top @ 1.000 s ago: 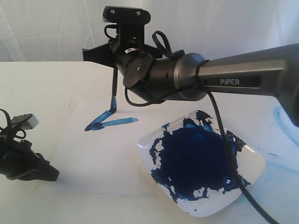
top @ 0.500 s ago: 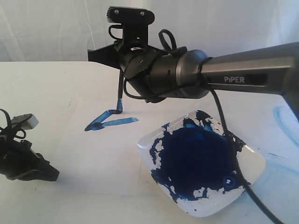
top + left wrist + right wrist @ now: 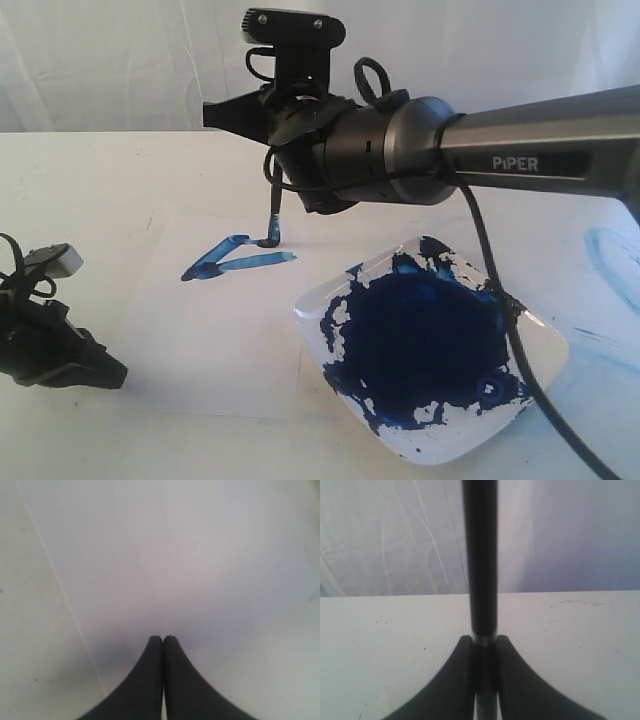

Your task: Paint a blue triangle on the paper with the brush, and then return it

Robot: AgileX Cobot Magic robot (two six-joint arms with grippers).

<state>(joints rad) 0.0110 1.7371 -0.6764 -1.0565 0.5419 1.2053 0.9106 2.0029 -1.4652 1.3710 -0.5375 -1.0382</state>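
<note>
A: The right gripper [image 3: 484, 641] is clamped on the brush [image 3: 274, 212]; the left gripper [image 3: 163, 639] is pressed together.
B: The brush tip is seen on the paper [image 3: 200, 330], touching the triangle [image 3: 232, 257].

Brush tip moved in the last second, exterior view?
Yes. The brush tip has slid right across the paper, away from the blue triangle's pointed left end and toward the plate.

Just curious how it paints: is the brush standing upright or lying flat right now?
Nearly upright: the brush hangs from the right end effector, tip down on the paper.
</note>
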